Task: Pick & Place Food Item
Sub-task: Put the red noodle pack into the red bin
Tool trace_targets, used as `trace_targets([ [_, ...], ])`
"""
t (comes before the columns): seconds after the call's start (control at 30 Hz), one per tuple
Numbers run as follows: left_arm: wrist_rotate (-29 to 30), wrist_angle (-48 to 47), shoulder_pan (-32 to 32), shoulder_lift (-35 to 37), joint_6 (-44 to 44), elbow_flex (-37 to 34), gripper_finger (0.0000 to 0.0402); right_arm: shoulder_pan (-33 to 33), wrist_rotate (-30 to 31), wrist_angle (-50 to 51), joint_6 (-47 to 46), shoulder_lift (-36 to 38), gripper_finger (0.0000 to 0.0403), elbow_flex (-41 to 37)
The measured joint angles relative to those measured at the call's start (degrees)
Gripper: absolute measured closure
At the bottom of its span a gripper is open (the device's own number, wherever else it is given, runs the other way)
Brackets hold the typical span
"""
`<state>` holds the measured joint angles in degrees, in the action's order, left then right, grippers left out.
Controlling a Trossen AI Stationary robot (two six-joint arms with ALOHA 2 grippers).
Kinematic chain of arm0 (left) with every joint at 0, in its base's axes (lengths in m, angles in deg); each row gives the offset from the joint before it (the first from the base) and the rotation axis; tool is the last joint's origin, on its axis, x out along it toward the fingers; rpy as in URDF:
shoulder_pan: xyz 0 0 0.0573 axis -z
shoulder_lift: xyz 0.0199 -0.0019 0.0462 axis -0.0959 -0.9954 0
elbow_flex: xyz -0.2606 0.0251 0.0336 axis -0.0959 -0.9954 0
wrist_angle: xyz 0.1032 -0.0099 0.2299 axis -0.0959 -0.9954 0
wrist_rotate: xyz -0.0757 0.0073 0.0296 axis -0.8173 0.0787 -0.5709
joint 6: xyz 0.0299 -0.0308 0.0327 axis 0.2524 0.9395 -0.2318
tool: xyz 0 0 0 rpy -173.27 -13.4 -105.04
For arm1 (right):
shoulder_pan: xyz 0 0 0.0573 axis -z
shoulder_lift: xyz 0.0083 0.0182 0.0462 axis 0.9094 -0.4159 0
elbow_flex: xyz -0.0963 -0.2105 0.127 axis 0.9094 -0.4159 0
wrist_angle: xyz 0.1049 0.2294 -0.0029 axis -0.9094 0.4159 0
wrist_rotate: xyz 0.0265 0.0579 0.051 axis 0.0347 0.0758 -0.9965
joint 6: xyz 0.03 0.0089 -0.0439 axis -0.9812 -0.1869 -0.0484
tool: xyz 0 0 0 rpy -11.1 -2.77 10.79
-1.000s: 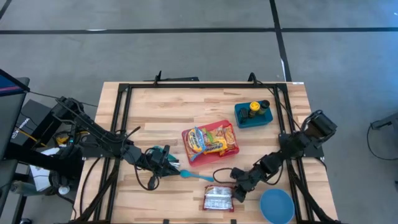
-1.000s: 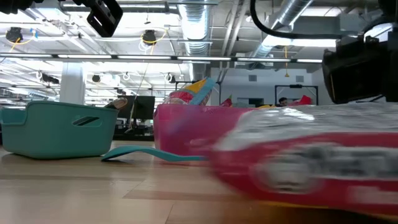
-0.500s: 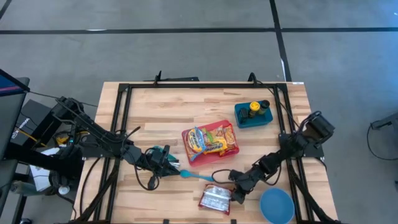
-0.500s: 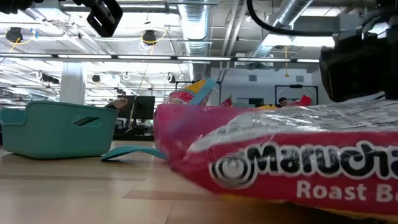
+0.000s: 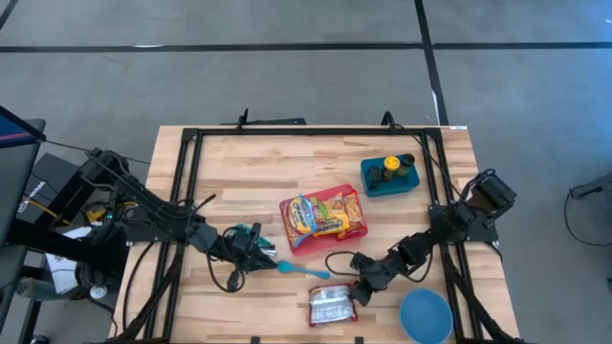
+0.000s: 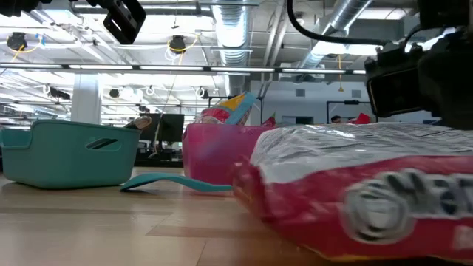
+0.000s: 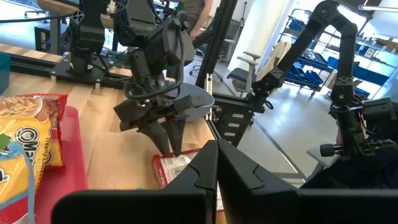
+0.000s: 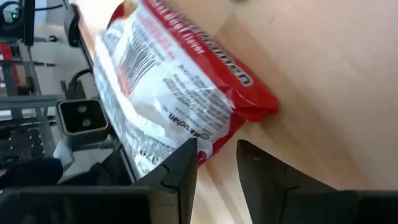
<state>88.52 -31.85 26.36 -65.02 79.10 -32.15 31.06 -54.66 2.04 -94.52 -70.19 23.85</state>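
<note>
Since a second ago the right hand [image 5: 361, 287] has crept toward the table's middle, nudging the ramen packet [image 5: 331, 305] slightly the same way. Its fingers [image 8: 180, 171] stand slightly apart, at the packet's edge, gripping nothing. That packet lies flat by the table's near edge, just beside the blue bowl [image 5: 426, 316]. Further in, the left hand [image 5: 260, 250] rests with fingers together beside a teal spoon [image 5: 298, 270], near the red tray [image 5: 323, 216].

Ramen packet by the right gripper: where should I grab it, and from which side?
Take the ramen packet by its edge nearest the right gripper, coming down from above. It lies flat on the table, so only a thin edge or corner fits between the slightly open fingers.
</note>
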Motion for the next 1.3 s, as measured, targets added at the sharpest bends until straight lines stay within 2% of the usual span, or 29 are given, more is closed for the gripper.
trace_targets([
  [0.4,0.00,0.00,0.00,0.00,0.00,0.00,0.0402,2.44,0.36,0.94,2.09,0.00,0.0294,0.00],
  [1.13,0.00,0.00,0.00,0.00,0.00,0.00,0.0402,1.18,-1.50,2.63,-0.07,-0.72,0.0295,0.01],
  [1.3,0.00,0.01,0.00,0.00,0.00,0.00,0.0402,1.48,-1.54,2.87,1.46,-0.72,0.0312,0.04],
])
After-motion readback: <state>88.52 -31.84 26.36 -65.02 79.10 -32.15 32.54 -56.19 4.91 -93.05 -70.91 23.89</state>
